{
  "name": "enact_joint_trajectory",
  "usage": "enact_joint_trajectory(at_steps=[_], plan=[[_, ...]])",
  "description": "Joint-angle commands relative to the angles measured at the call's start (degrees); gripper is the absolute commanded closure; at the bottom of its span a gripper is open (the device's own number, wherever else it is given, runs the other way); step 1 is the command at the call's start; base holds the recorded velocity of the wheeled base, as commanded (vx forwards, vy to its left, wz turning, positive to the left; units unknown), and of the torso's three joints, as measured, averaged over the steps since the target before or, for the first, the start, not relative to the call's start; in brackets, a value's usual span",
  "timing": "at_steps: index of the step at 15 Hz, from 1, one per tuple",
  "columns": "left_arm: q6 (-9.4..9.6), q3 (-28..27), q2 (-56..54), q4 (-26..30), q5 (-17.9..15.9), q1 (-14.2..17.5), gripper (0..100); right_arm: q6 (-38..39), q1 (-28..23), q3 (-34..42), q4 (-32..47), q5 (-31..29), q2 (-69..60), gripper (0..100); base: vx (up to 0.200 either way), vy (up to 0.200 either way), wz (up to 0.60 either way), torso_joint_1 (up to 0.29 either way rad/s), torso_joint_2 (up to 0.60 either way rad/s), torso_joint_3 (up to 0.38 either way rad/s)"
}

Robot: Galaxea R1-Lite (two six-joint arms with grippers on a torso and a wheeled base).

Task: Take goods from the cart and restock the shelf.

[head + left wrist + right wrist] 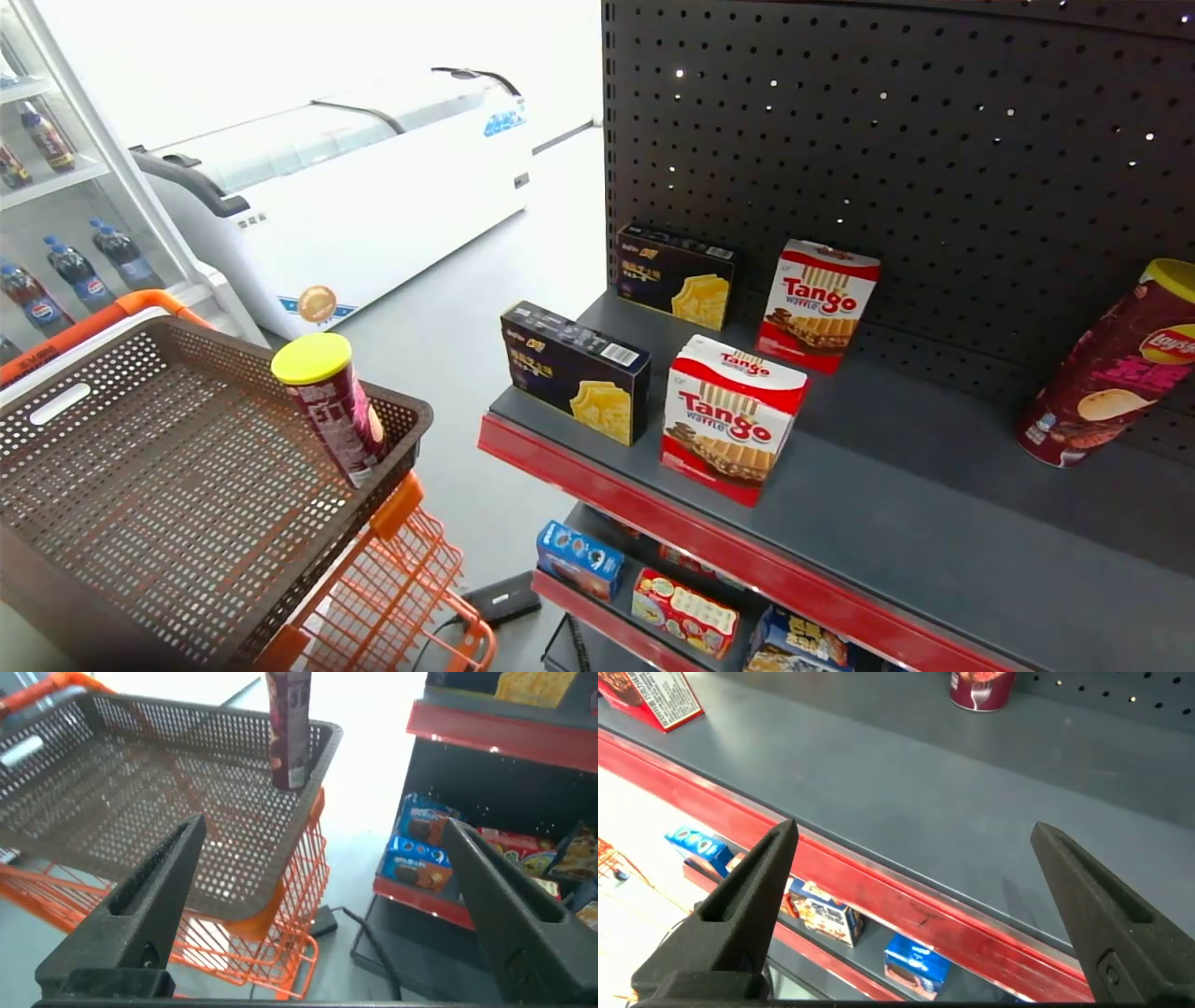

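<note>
Head view: brown basket (112, 485) sits on top of the orange cart (392, 579), near left. One can (331, 406) with a yellow lid stands on end in the basket's far-right corner, the corner closest to the shelf (934, 532). Can't tell if it leans on the basket wall.

Shelf is on the right: dark deck, red front edge, pegboard (887, 121) behind.
- black box (576, 371) at the near-left corner of the deck
- second black box (674, 275) behind it, by the pegboard
- wafer box (733, 415) just right of the near black box, at the front edge
- second wafer box (820, 303) farther back, by the pegboard
- second can (1111, 369) far right, well apart from the boxes, close to the pegboard

Lower shelf (644, 597) holds small packs. Freezer (355, 187) and a bottle fridge (56, 187) are at the far left.

Left wrist view: left gripper (320, 826) is released, fingers (140, 905) spread wide with nothing between them. It hangs low beside the cart, with the basket and the can's lower part beyond it.

Right wrist view: right gripper (913, 833) is released too, fingers (738, 915) spread, holding nothing. It is above the shelf's red front edge, over a bare stretch of deck. The second can's base is at the far side.
</note>
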Motion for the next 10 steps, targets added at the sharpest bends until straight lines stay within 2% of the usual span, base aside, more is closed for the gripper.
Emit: enact_joint_trajectory(at_steps=[1, 2, 4, 6, 7, 8, 9, 10], plan=[[1.82, -10.74, 9.32, 4.17, -0.28, -0.20, 0, 0.01, 0.04, 0.00, 0.00, 0.01, 0.06, 0, 0.000, 0.000, 0.00, 0.000, 0.00, 0.000], [0.94, -15.93, 17.32, 4.96, -0.28, -0.46, 0, 0.01, 0.04, 0.00, 0.00, 0.01, 0.06, 0, 0.000, 0.000, 0.00, 0.000, 0.00, 0.000], [1.03, -17.33, 26.37, 3.12, -0.11, -0.82, 0, 0.01, 0.04, 0.00, 0.00, 0.01, 0.06, 0, 0.000, 0.000, 0.00, 0.000, 0.00, 0.000], [0.94, -16.10, 40.61, -10.24, 0.16, 1.38, 0, 0.01, 0.04, 0.00, 0.00, 0.01, 0.06, 0, 0.000, 0.000, 0.00, 0.000, 0.00, 0.000], [1.03, -15.84, 45.79, -14.73, 0.07, 4.46, 0, 0.01, 0.04, 0.00, 0.00, 0.01, 0.06, 0, 0.000, 0.000, 0.00, 0.000, 0.00, 0.000], [1.12, -15.66, 50.01, -18.15, 0.16, 4.63, 0, 0.01, 0.04, 0.00, 0.00, 0.01, 0.06, 0, 0.000, 0.000, 0.00, 0.000, 0.00, 0.000], [0.50, -15.40, 54.76, -22.55, 0.07, 2.44, 0, 0.01, 0.04, 0.00, 0.00, 0.01, 0.06, 0, 0.000, 0.000, 0.00, 0.000, 0.00, 0.000], [0.42, -15.22, 56.60, -23.78, 0.24, 2.00, 0, 0.01, 0.04, 0.00, 0.00, 0.01, 0.06, 0, 0.000, 0.000, 0.00, 0.000, 0.00, 0.000]])
